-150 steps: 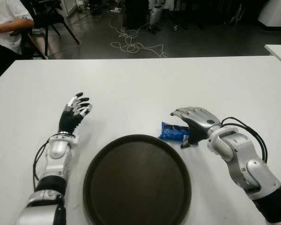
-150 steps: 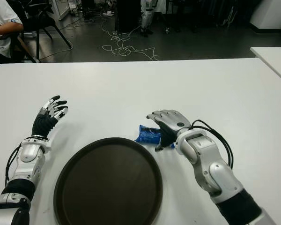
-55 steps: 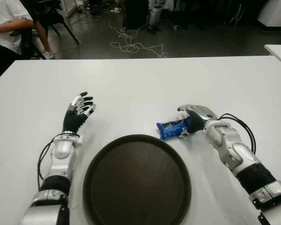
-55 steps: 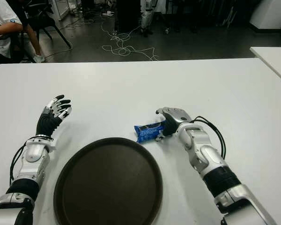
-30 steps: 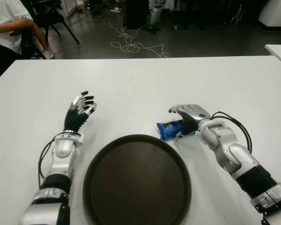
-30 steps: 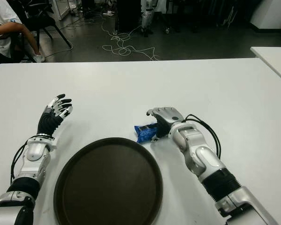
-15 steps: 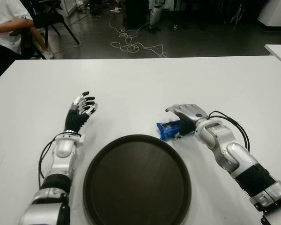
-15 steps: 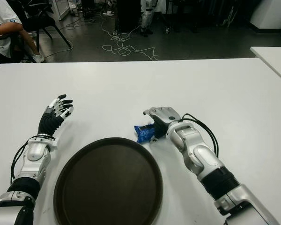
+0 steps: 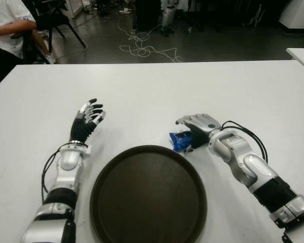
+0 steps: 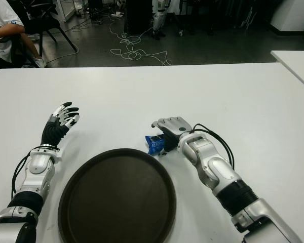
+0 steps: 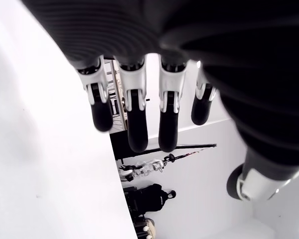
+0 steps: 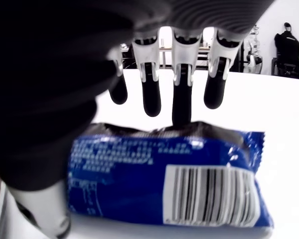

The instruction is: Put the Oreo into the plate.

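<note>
Oreo packet [image 9: 181, 140] lies under the right hand [image 9: 197, 124], fingers [image 12: 181, 102] outstretched over it (not clenched), beside the plate [image 9: 148, 195]

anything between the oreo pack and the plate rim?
Nothing. In the left eye view the Oreo pack, under the right robot hand, sits just off the plate rim with only bare table there.

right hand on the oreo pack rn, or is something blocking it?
Probably yes. The right hand is already over the Oreo pack, fingers arched above its far edge, not closed. Nothing lies between them. The pack lies on the table just beyond the plate rim.
</note>
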Motion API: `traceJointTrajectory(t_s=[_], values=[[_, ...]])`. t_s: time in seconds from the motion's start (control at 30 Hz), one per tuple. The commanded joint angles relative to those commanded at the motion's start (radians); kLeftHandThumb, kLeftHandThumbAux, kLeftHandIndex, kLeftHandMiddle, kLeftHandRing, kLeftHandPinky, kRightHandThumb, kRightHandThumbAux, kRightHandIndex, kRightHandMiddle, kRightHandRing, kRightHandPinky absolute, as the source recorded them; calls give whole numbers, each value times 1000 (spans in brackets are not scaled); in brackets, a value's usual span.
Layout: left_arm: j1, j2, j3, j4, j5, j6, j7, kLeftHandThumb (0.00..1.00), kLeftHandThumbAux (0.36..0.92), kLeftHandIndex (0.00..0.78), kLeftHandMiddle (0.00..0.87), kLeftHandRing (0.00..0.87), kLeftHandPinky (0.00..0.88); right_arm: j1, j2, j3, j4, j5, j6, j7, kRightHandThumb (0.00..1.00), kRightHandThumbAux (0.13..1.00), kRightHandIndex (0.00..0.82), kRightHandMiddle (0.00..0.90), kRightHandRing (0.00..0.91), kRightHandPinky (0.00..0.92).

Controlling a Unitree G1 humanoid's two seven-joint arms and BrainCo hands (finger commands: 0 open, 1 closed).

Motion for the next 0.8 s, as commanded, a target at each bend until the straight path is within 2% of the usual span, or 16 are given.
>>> traceJointTrajectory(t_s=[0.07,0.27,0.4,0.67,0.8], values=[[2,0,-1,-3,2,0,1,133,587,157,251,231,188,-1,1,0,5,1,1,0,0,743,197,267,268,246],[7,0,-1,-10,2,1,4,134,585,154,250,224,171,-16,9,6,75,9,-15,-27,0,808,237,297,291,284],[10,0,0,-14,0,3,4,144,594,148,247,221,170,-30,19,12,107,8,-8,-25,0,800,222,283,271,224],[14,-2,0,-27,1,13,10,135,602,166,256,230,193,-43,36,17,155,11,1,-27,0,806,242,302,290,276],[16,1,-3,-29,9,16,19,128,598,166,255,226,178,-48,45,20,169,14,20,-6,0,789,235,286,262,220]])
